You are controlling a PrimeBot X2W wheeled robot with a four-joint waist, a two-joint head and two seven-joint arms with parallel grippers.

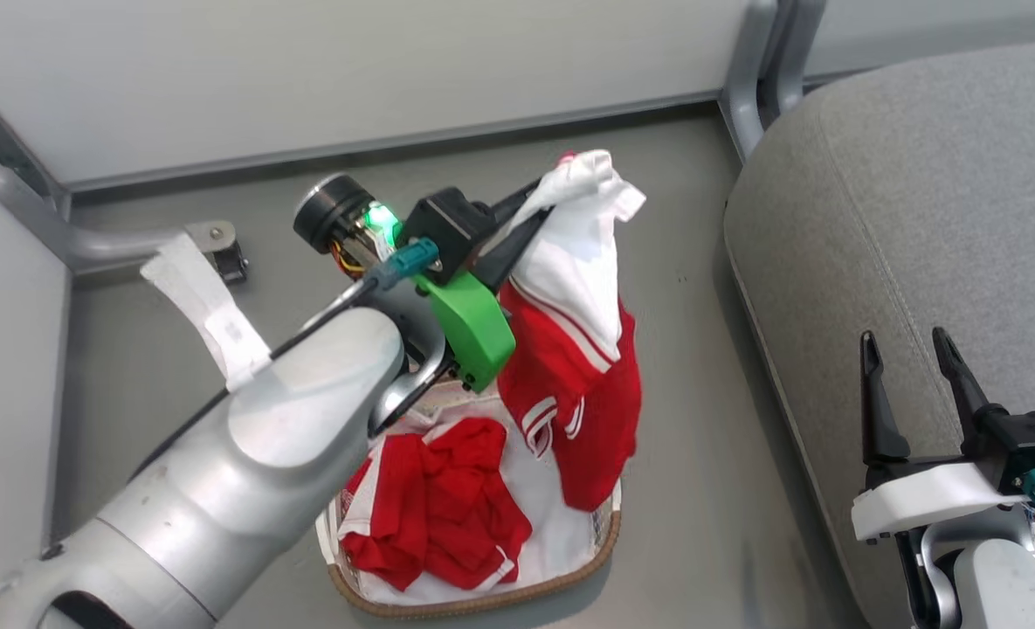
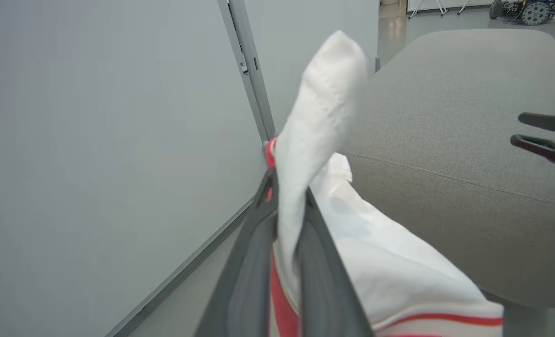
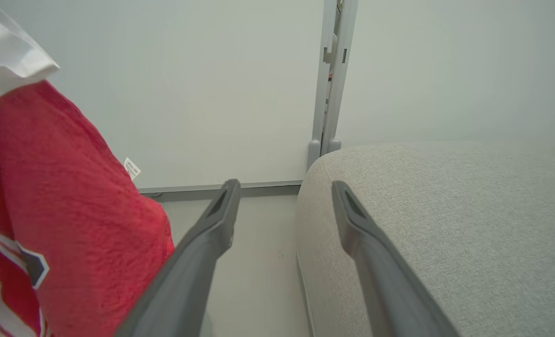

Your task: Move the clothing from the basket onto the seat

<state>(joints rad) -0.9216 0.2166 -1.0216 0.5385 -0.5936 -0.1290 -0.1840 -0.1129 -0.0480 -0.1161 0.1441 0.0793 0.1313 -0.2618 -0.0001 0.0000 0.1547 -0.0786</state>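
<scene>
My left gripper [image 1: 541, 203] is clamped on the white top of one red garment [image 1: 580, 367], which hangs above the basket [image 1: 526, 592] with its lower end near the rim. A second red garment [image 1: 434, 511] lies crumpled inside, on the white liner [image 1: 561, 533]. My right gripper [image 1: 910, 345] has its fingers apart and holds nothing, over the edge of the seat [image 1: 919, 201].

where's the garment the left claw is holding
The garment hangs centre of the head view from the left claw, over the basket, left of the seat.
</scene>
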